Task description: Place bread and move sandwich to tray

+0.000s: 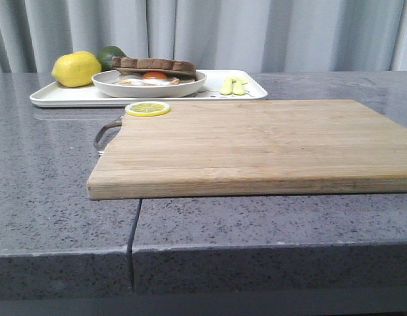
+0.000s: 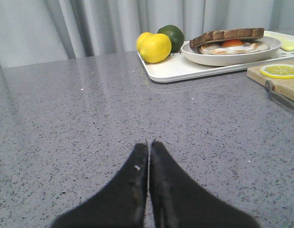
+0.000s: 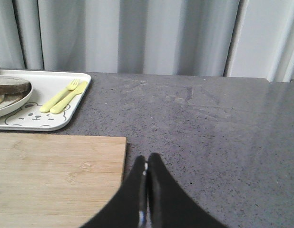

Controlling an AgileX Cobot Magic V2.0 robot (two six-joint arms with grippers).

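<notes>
The sandwich (image 1: 154,68) lies on a round white plate (image 1: 149,87), and the plate stands on the white tray (image 1: 65,96) at the back left. A brown-crusted bread slice (image 2: 227,34) covers a fried egg with an orange yolk (image 2: 232,43). In the right wrist view the plate's edge (image 3: 14,107) and the tray's bear drawing (image 3: 35,114) show. My left gripper (image 2: 148,143) is shut and empty, low over bare counter well short of the tray. My right gripper (image 3: 147,158) is shut and empty, well short of the cutting board's far right corner. Neither arm shows in the front view.
A wooden cutting board (image 1: 256,145) with a metal handle (image 1: 106,133) fills the counter's middle, a lemon slice (image 1: 147,108) on its back left corner. A whole lemon (image 1: 76,68) and a green lime (image 1: 111,56) sit on the tray's left end, yellow cutlery (image 1: 233,85) on its right. Grey curtains hang behind.
</notes>
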